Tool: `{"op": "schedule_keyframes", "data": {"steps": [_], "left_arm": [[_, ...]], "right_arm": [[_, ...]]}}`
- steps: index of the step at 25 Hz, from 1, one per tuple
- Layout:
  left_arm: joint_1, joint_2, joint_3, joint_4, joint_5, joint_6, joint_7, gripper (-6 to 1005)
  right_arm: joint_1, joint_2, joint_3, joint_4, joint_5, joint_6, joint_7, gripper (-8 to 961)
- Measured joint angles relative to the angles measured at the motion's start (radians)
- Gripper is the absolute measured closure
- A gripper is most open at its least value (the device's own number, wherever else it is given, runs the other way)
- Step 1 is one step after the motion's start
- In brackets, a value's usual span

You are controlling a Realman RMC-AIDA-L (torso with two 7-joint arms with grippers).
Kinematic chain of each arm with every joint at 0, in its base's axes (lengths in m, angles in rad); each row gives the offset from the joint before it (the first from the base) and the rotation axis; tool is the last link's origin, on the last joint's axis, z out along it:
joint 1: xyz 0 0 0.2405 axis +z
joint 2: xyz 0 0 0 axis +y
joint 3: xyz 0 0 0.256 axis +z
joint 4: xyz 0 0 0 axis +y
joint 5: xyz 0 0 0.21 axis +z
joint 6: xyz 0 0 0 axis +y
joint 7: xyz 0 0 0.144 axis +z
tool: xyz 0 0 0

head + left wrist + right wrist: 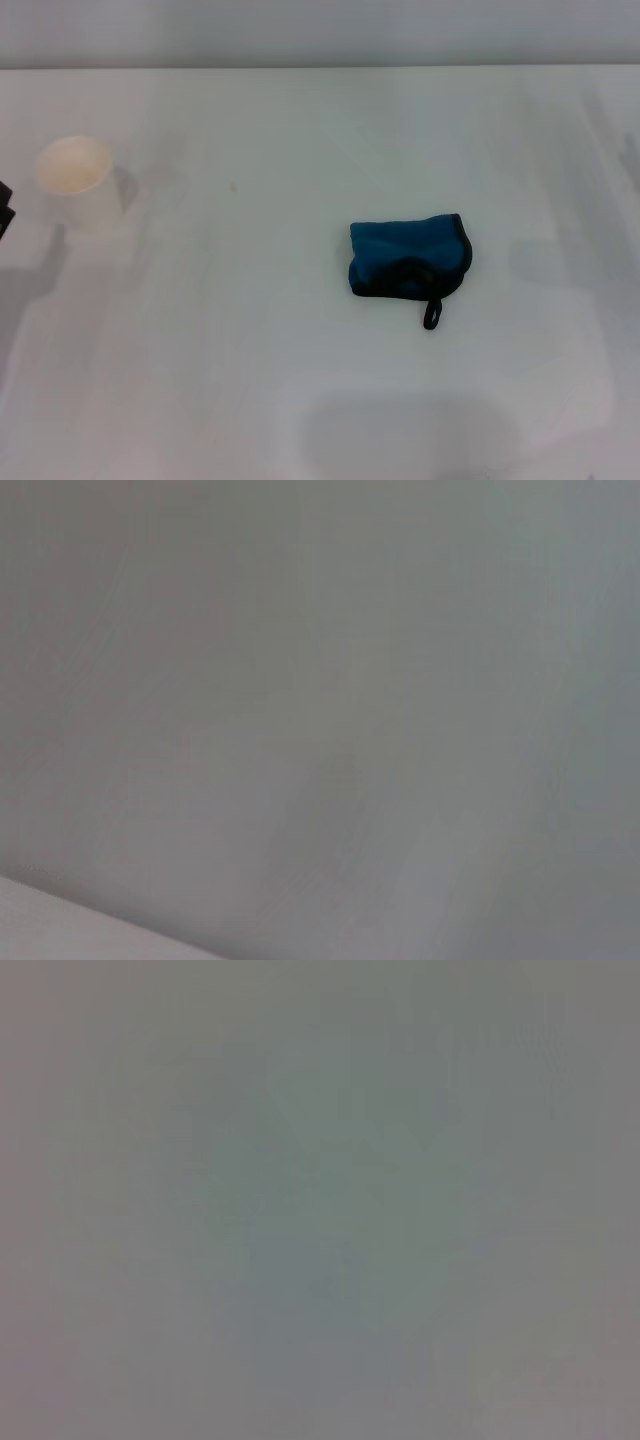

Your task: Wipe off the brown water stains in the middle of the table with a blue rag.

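Fingers of both arms are out of sight, so I cannot tell if they are wide or narrow, while the blue rag (408, 258) lies alone, long side left-to-right, right of the middle of the bench (250, 380), likely nearer the right arm.

A white paper cup (72, 180) stands upright near the left edge of the surface, toward the far side — well apart from everything else. Its mouth is open and round, the inside a pale cream, and what it holds, if anything, cannot be told. A faint shadow falls from it to the right and another below it toward the near side. Beyond the far edge runs a plain grey wall (320, 30) — flat and unmarked. The two wrist views show only featureless grey.
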Motion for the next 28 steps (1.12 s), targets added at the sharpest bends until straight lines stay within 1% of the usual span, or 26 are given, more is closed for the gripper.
{"op": "schedule_keyframes", "data": {"steps": [3,10,16,20,22,25,28], "left_arm": [[-0.013,-0.002,0.000,-0.006,-0.028,0.000,-0.001,122],[-0.046,-0.002,0.000,-0.012,-0.031,-0.016,-0.003,121],[-0.066,-0.001,0.000,-0.023,-0.031,-0.099,-0.005,121],[-0.071,0.000,0.000,-0.022,-0.034,-0.126,-0.007,122],[-0.069,0.003,0.000,-0.018,-0.053,-0.131,-0.017,122],[-0.064,0.003,0.000,-0.017,-0.118,-0.144,-0.069,122],[-0.064,0.003,0.000,-0.018,-0.160,-0.184,-0.091,122]], "right_arm": [[-0.002,0.000,0.000,0.002,0.002,0.012,-0.001,125],[-0.002,-0.001,-0.001,0.004,0.004,0.007,-0.001,124],[-0.001,-0.001,-0.003,0.005,0.005,0.005,0.000,124],[-0.004,-0.001,-0.003,0.010,0.005,0.005,0.000,124],[-0.005,0.000,-0.002,0.015,0.005,0.005,-0.001,124],[-0.007,0.000,-0.001,0.023,0.006,0.005,-0.003,124],[-0.008,0.000,0.000,0.028,0.008,0.008,-0.002,124]]}}
